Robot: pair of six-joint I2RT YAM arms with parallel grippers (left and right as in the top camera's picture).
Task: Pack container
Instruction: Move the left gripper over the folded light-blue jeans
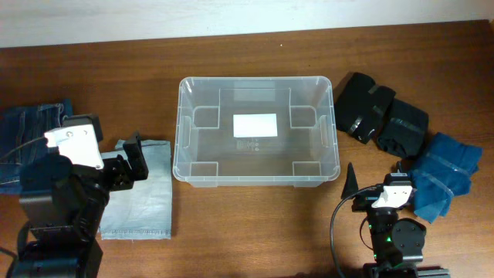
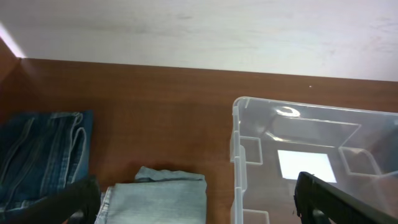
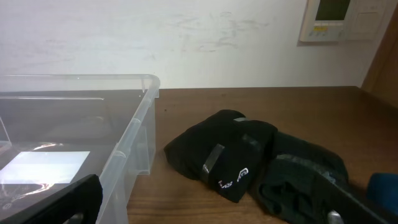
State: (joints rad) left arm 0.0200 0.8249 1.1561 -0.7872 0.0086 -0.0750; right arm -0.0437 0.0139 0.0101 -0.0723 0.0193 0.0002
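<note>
Hovering wide above the pale folded denim (image 1: pixel 143 205), your left claw (image 1: pixel 133 158), your right claw (image 1: pixel 376 179) wide too, container (image 1: pixel 257 177) mid-worktop (image 1: pixel 255 232).

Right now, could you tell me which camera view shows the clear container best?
The overhead view: the whole container is visible, rim, walls and white label on its empty base. The left wrist view catches only part of it; the right wrist view only its right part.
</note>
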